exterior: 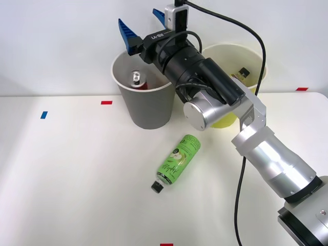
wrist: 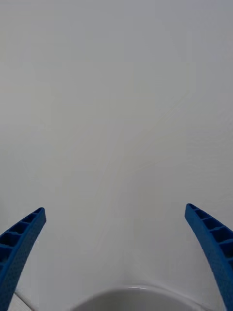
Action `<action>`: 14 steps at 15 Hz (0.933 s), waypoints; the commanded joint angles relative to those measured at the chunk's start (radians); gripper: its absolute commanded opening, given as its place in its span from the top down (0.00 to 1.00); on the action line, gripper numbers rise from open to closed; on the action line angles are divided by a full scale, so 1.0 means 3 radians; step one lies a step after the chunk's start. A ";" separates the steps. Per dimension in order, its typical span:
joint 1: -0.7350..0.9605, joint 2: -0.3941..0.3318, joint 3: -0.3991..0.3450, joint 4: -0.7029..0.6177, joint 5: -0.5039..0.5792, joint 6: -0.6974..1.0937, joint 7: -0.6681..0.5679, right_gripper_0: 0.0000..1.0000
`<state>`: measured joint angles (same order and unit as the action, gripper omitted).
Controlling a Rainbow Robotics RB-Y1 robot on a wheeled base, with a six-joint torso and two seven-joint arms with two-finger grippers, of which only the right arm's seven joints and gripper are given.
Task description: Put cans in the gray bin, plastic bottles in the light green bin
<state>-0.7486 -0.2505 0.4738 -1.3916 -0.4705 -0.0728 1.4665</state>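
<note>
Front view: right gripper [exterior: 145, 28] hangs above the rim of the gray bin [exterior: 146, 110], blue fingers spread wide with nothing between them. Red can [exterior: 137, 80] sits inside the gray bin, silver top up, so the can step reads as done. Light green bin [exterior: 256, 56] stands just beside the gray one, partly behind the arm; a yellow-labelled bottle [exterior: 241, 75] shows inside it, black cap near the rim. Green-labelled bottle [exterior: 177, 161] lies on its side on the white table [exterior: 77, 179], in front of the gray bin and apart from it. Its long axis runs diagonally: black cap toward the robot and its left, base toward the bins. Judgement: the step now in hand is fetching this last bottle. Next move calls for bringing the gripper back and down over the bottle's middle, and turning the wrist so the fingers close across the body, not along it; a round bottle lying flat may roll if nudged off-centre. Right wrist view: both fingers [wrist: 19, 243] sit at the corners, far apart, empty, facing a plain pale wall; a curve of the gray bin's rim [wrist: 131, 294] lies between them.
</note>
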 commanded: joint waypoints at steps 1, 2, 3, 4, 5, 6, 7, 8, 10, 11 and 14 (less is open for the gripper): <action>0.0363 -0.0203 0.0006 -0.0398 0.0060 -0.0008 0.0061 0.00; 0.0527 -0.0280 0.0001 -0.0567 0.0075 -0.0003 0.0077 0.00; 0.0736 -0.0407 0.0001 -0.0822 0.0091 -0.0003 0.0092 0.00; 0.0910 -0.0510 0.0001 -0.1027 0.0096 -0.0003 0.0097 0.00; 0.1156 -0.0668 0.0001 -0.1293 0.0096 -0.0003 0.0097 0.00; 0.1340 -0.0806 -0.0005 -0.1497 0.0096 -0.0003 0.0097 0.00; 0.1554 -0.0924 -0.0045 -0.1702 0.0096 -0.0003 0.0097 0.00; 0.1779 -0.1016 -0.0091 -0.1901 0.0096 -0.0003 0.0087 0.00; 0.2342 -0.1144 -0.0245 -0.2280 0.0101 -0.0033 0.0097 0.00; 0.2618 -0.1205 -0.0301 -0.2413 0.0101 -0.0156 0.0097 0.00; 0.3288 -0.1292 -0.0408 -0.2546 0.0101 -0.0632 0.0112 0.00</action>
<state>0.1470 -0.6237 0.3708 -2.1337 -0.4407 -0.1891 1.4970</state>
